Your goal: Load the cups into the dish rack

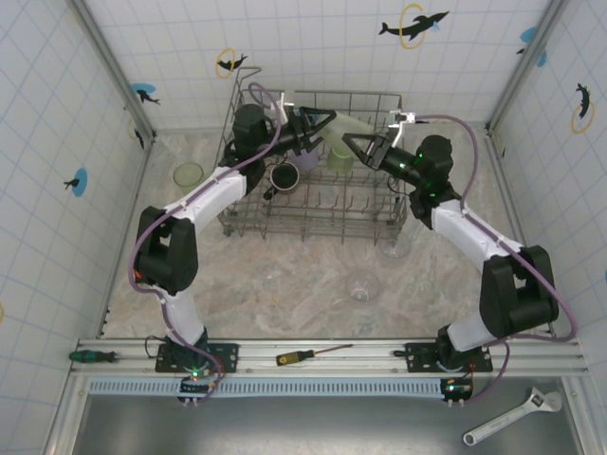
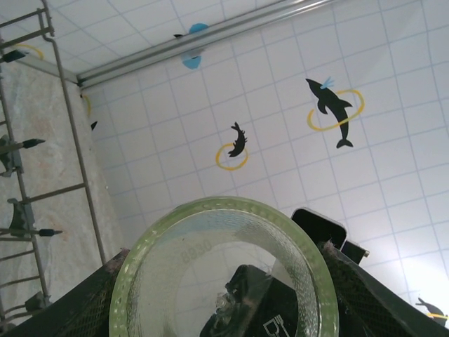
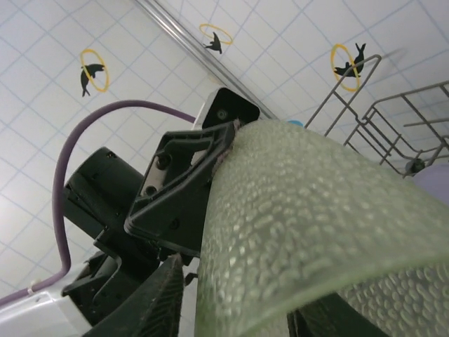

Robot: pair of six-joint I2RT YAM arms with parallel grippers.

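Observation:
A translucent green tumbler lies on its side above the back of the grey wire dish rack. My left gripper is shut on it, and in the left wrist view its round base sits between both fingers. My right gripper is open beside the same tumbler, with a gap showing between its left finger and the wall. Inside the rack are a black mug, a lavender cup and another green tumbler.
A third green tumbler stands on the table left of the rack. Two clear glasses stand in front of the rack's right end. Screwdrivers and a wrench lie by the near rail. Tiled walls enclose three sides.

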